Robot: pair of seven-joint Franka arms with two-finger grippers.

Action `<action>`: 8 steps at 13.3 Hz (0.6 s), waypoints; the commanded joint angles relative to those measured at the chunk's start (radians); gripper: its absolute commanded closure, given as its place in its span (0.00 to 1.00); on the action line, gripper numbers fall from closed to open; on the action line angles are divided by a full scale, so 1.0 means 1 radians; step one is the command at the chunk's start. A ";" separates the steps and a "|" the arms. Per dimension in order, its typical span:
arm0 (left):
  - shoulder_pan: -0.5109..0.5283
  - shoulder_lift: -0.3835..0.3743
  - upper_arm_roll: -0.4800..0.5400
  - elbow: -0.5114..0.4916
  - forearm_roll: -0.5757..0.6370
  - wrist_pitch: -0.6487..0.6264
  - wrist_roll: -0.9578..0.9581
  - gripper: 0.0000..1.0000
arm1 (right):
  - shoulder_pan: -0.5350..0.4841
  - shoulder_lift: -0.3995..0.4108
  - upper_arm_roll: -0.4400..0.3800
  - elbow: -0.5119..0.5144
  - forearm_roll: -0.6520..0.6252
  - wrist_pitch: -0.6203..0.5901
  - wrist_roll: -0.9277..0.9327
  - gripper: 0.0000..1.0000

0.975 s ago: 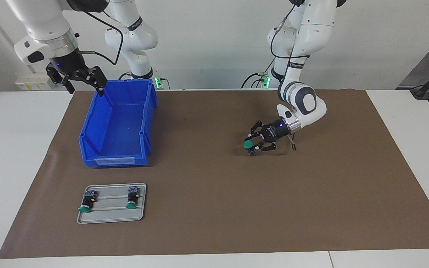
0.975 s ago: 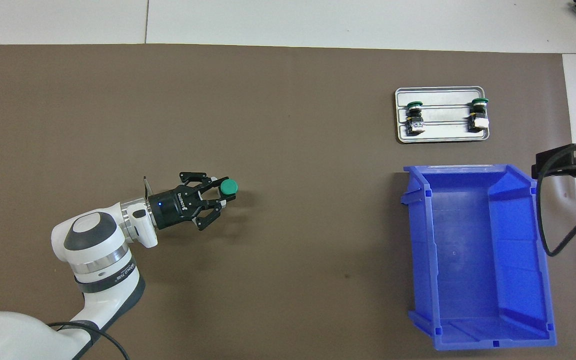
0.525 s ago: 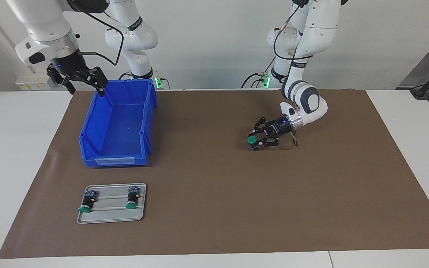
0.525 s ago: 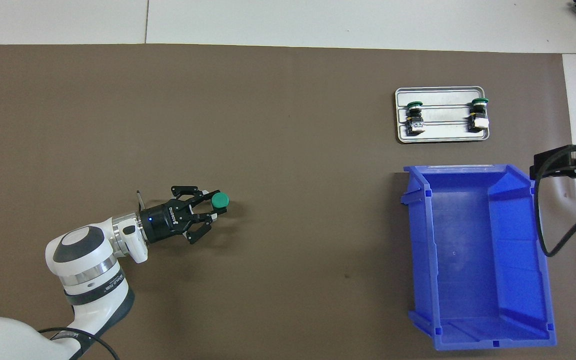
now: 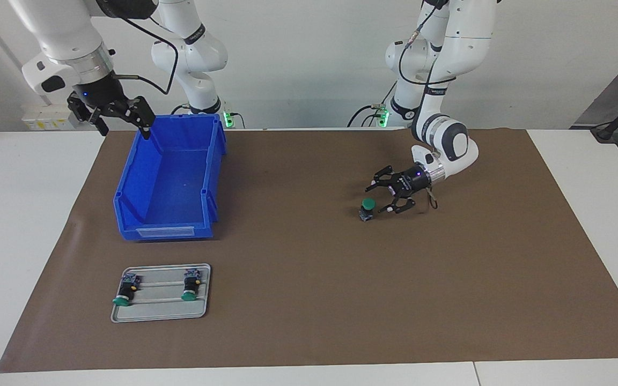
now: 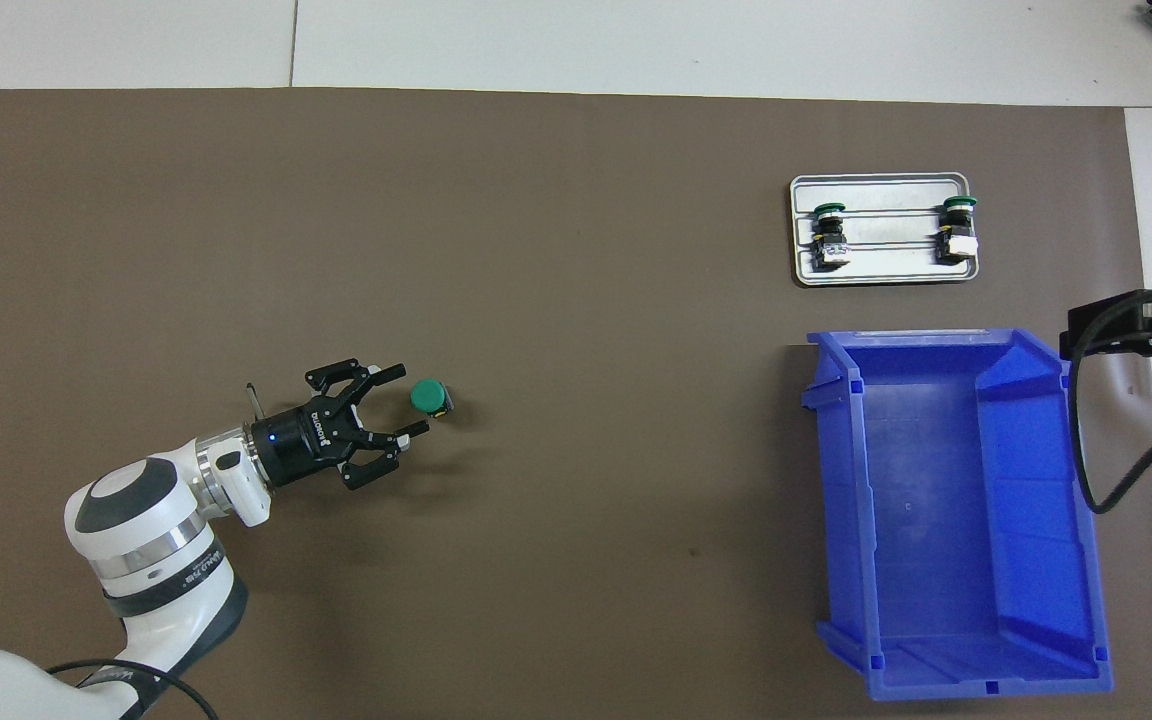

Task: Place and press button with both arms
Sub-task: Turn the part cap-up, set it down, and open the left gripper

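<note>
While the brown mat [image 5: 309, 300] covered most of the white table [image 5: 24, 214], a blue bin [image 5: 169, 182] sat on the mat toward the right arm's end, near the mat's edge closest to the robots. A grey tray [image 5: 161, 293] lay farther from the robots than the bin, near the mat's corner, and carried two green-capped push-buttons [image 5: 125, 292] [image 5: 189, 288] lying on their sides, well apart from each other. The right gripper [image 5: 121, 115] hung over the bin's corner farthest from the robots, its fingers spread wide and holding nothing. The left gripper [image 5: 387, 194] was low over the mat toward the left arm's end, its jaws parted and empty. A third button [image 5: 366, 208] stood upright on the mat, green cap up, just beside the left gripper's fingertips [image 6: 398, 372] and apart from them.
</note>
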 commanded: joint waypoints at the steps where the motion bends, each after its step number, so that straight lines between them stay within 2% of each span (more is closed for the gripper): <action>1: 0.024 -0.024 0.001 -0.002 0.025 -0.013 -0.044 0.22 | -0.013 -0.021 0.003 -0.029 0.012 0.018 -0.028 0.00; 2: 0.046 -0.023 0.001 0.016 0.081 -0.011 -0.076 0.22 | -0.013 -0.021 0.003 -0.027 0.012 0.021 -0.026 0.00; 4: 0.072 -0.024 0.003 0.058 0.227 -0.001 -0.156 0.40 | -0.004 -0.020 0.003 -0.026 0.013 0.029 -0.015 0.00; 6: 0.089 -0.038 0.003 0.102 0.357 0.022 -0.289 0.41 | -0.003 -0.020 0.003 -0.027 0.020 0.033 -0.015 0.00; 8: 0.070 -0.102 0.003 0.125 0.440 0.126 -0.476 0.40 | -0.012 -0.028 0.003 -0.021 0.020 0.012 -0.023 0.00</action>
